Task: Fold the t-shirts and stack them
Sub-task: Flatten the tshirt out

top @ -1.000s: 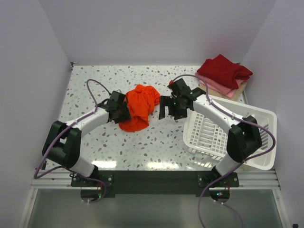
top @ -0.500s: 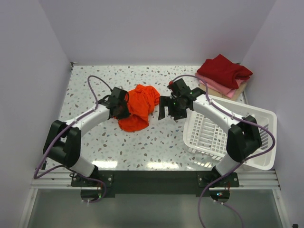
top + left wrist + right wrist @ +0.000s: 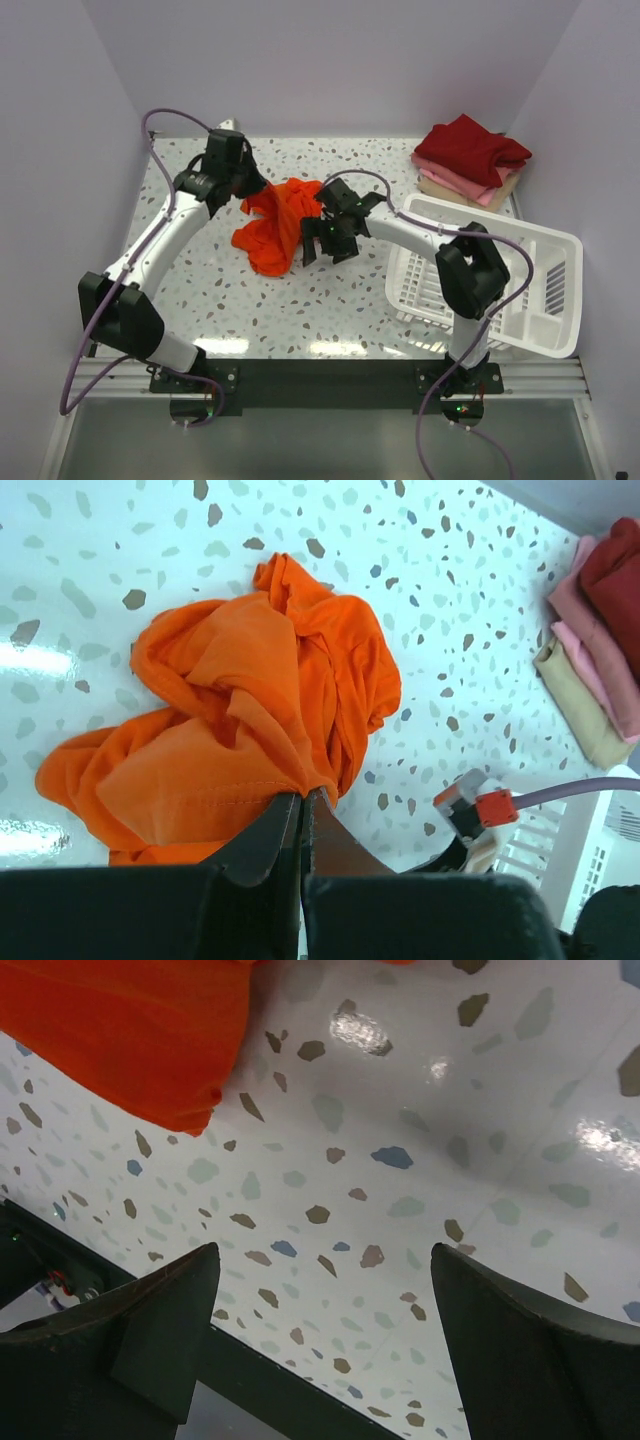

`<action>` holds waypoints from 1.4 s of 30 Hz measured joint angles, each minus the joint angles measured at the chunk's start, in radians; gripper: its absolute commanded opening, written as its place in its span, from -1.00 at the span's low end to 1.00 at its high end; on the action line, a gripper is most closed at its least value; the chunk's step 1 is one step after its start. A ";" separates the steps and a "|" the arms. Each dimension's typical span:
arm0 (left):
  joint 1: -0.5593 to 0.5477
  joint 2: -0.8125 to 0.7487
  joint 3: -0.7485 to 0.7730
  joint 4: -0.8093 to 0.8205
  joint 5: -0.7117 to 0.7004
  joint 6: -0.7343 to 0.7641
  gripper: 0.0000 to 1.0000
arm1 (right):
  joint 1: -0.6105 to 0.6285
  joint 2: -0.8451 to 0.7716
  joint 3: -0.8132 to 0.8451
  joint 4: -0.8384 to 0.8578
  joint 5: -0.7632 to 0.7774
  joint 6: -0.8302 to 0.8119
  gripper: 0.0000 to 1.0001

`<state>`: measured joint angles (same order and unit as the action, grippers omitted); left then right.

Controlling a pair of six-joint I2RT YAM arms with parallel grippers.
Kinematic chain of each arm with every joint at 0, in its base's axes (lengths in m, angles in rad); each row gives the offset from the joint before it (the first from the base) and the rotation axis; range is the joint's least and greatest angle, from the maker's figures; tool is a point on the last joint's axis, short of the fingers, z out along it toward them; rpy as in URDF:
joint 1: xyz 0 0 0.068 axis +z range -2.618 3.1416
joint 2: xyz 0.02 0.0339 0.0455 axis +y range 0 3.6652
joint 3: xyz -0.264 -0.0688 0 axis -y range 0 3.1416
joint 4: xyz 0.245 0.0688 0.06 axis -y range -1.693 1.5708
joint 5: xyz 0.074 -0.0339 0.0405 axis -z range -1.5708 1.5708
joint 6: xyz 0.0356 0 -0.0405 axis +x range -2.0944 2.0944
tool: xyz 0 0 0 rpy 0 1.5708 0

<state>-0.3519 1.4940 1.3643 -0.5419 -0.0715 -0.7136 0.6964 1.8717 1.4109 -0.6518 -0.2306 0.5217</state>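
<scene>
1. Orange-red t-shirt (image 3: 272,228) lies crumpled & unfolded on the table (image 3: 330,300), roughly mid-table, btwn the two arms.
2. Left end effector (image 3: 247,192) is at the shirt's far-left edge. Cloth there looks pulled up toward it, and the rest trails down onto the table.
3. Left wrist view: left end effector (image 3: 303,798) has its fingers pressed together, clamped on a fold of the orange-red t-shirt (image 3: 250,700). A stitched hem runs just left of the tips.
4. Right end effector (image 3: 322,246) sits just beside the shirt's right edge, fingers spread wide apart, nothing btwn them.
5. Right wrist view: right end effector (image 3: 322,1255) shows only speckled table (image 3: 400,1140) btwn its fingers. Orange-red t-shirt (image 3: 120,1030) fills the top-left corner, apart from both fingers.
6. Folded stack at the far-right corner of the table: dark red t-shirt (image 3: 470,148) on top, pink t-shirt (image 3: 452,178) under it, beige t-shirt (image 3: 436,188) at the bottom. Stack is well apart from the orange one.
7. White lattice basket (image 3: 500,218) stands on the table's right side, nearer than the stack, w/ the right arm's elbow over its left part.
</scene>
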 measured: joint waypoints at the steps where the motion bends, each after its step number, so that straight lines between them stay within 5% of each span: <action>1: 0.007 0.000 0.016 -0.008 0.002 0.000 -1.00 | 0.009 0.006 0.004 0.009 0.000 0.003 0.78; 15: 0.024 0.003 0.301 -0.050 0.066 -0.033 -1.00 | 0.127 -0.033 0.022 0.203 0.037 0.095 0.79; 28: 0.024 -0.003 0.334 -0.032 0.069 -0.144 -1.00 | 0.303 -0.026 0.099 0.341 0.299 0.079 0.79; 36: 0.024 -0.045 0.365 -0.018 0.073 -0.199 -1.00 | 0.303 0.078 0.125 0.394 0.419 0.031 0.79; 42: 0.024 -0.087 0.368 -0.016 0.086 -0.219 -1.00 | 0.298 0.174 0.166 0.425 0.433 -0.009 0.47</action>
<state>-0.3283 1.4071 1.7321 -0.5575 0.0147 -0.9325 0.9943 2.0460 1.5772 -0.2268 0.2028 0.5125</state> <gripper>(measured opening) 0.021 0.799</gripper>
